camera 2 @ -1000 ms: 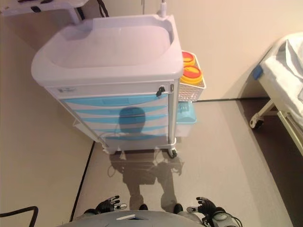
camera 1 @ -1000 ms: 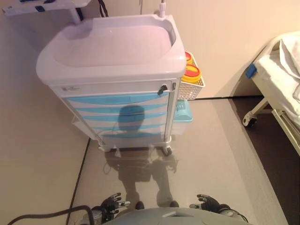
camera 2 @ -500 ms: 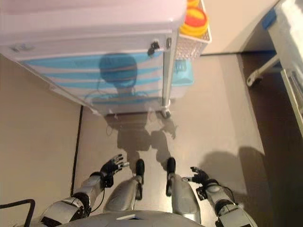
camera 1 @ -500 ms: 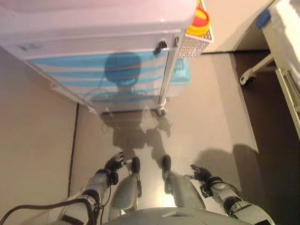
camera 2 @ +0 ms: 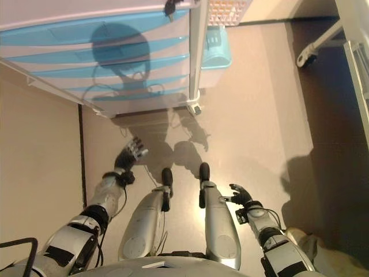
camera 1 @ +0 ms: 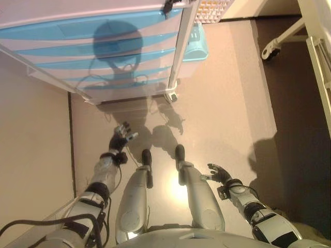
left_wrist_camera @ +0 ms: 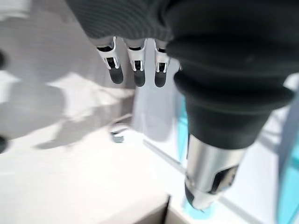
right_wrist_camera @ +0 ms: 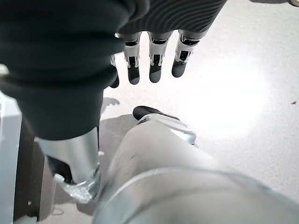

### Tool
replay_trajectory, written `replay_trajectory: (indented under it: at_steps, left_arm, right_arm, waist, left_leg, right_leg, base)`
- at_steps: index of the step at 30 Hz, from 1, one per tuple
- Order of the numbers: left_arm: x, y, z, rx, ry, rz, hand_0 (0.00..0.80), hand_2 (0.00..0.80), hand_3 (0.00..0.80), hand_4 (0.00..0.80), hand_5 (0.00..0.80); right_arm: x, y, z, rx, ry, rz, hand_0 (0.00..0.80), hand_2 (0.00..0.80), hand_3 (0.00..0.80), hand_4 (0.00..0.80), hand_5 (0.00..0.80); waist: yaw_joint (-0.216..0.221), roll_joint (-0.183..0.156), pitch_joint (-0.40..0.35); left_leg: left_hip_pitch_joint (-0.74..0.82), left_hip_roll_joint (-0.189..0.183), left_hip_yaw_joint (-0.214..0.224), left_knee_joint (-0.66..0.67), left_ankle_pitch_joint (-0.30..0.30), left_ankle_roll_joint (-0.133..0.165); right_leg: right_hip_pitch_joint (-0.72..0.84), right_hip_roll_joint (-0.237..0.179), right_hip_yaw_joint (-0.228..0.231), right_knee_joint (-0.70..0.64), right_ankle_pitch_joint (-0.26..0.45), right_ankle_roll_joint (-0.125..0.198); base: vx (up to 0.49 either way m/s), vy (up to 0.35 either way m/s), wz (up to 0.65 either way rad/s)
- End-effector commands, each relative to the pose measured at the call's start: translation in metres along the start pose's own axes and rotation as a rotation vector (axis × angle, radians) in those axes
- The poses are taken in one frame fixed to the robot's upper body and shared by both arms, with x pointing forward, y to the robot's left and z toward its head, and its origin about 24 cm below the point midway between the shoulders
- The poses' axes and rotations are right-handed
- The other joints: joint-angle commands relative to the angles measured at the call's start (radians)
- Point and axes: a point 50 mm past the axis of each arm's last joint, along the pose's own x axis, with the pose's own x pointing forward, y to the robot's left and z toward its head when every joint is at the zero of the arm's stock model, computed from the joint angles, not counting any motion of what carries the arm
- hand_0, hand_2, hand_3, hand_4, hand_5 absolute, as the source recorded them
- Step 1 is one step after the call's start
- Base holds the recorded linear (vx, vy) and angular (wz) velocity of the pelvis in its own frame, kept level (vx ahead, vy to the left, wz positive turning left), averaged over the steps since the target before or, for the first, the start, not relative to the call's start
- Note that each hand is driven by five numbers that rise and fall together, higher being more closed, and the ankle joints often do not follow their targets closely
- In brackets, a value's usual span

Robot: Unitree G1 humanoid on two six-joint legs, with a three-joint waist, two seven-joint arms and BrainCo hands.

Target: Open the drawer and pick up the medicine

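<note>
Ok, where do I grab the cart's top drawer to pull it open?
Take the wide blue strip across the drawer's front, near its middle: it spans the width and looks like the pull. Come from the front of the cart, which faces the robot. The open left hand is nearer.

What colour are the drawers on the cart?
Light blue drawers between white strips, clearest in the left eye view.

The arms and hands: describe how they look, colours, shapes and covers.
Both arms are silver-grey, built of rounded segments with dark bands at the joints. The left hand and right hand each have a dark ribbed cover over the wrist and back of the hand. The fingers are silver with dark, rounded tips, set in a row; the thumb is a thicker silver cylinder set apart from them.
</note>
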Motion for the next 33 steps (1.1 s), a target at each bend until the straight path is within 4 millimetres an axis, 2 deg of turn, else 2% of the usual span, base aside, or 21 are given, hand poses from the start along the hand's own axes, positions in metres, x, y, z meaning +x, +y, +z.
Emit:
replay_trajectory:
  at_steps: [1,8,11,15,24,33]
  left_arm:
    - [0.004,0.009,0.040,-0.078,-0.220,-0.001,0.000,0.000,0.000,0.000,0.000]
    - [0.014,0.008,0.112,-0.202,-0.536,-0.083,0.000,0.000,0.000,0.000,0.000]
    - [0.016,0.006,0.135,-0.275,-0.643,-0.135,0.000,0.000,0.000,0.000,0.000]
    - [0.020,-0.007,0.161,-0.323,-0.727,-0.262,0.000,0.000,0.000,0.000,0.000]
    - [0.020,-0.018,0.203,-0.452,-0.866,-0.451,0.000,0.000,0.000,0.000,0.000]
    - [0.017,-0.019,0.231,-0.560,-0.967,-0.587,0.000,0.000,0.000,0.000,0.000]
  right_arm:
    - [-0.007,-0.008,-0.010,-0.034,0.001,0.000,0.000,0.000,0.000,0.000,0.000]
    - [-0.010,0.000,-0.017,-0.037,-0.006,0.015,0.000,0.000,0.000,0.000,0.000]
    - [-0.010,0.006,-0.017,-0.036,-0.019,0.023,0.000,0.000,0.000,0.000,0.000]
    - [-0.009,0.017,-0.013,-0.030,-0.041,0.041,0.000,0.000,0.000,0.000,0.000]
    - [-0.010,0.028,-0.016,-0.037,-0.040,0.075,0.000,0.000,0.000,0.000,0.000]
    - [-0.009,0.040,-0.014,-0.032,-0.045,0.104,0.000,0.000,0.000,0.000,0.000]
  waist:
    - [-0.016,-0.009,-0.025]
    - [-0.023,-0.026,-0.009]
    - [-0.024,-0.033,-0.004]
    - [-0.026,-0.048,-0.001]
    - [-0.026,-0.073,0.013]
    - [-0.019,-0.091,0.026]
  left_leg:
    - [-0.067,-0.049,0.012,0.096,-0.071,0.045]
    - [-0.103,-0.044,0.024,0.134,-0.098,0.052]
    - [-0.114,-0.047,0.024,0.148,-0.108,0.053]
    - [-0.127,-0.046,0.026,0.169,-0.126,0.055]
    - [-0.128,-0.043,0.024,0.203,-0.142,0.054]
    - [-0.137,-0.044,0.012,0.226,-0.158,0.056]
  right_leg:
    - [-0.001,0.007,-0.033,-0.009,0.025,0.017]
    - [-0.012,0.016,-0.019,-0.019,0.035,0.020]
    - [-0.012,0.019,-0.018,-0.023,0.036,0.020]
    - [-0.010,0.025,-0.017,-0.028,0.036,0.020]
    - [0.014,0.040,-0.015,-0.034,0.032,0.022]
    - [0.036,0.054,-0.015,-0.046,0.029,0.020]
  base:
    - [-0.021,0.044,-0.21]
    - [-0.016,0.006,-0.12]
    - [-0.002,-0.003,-0.01]
    - [0.005,-0.048,0.00]
    - [0.035,-0.053,0.00]
    - [0.031,-0.054,0.01]
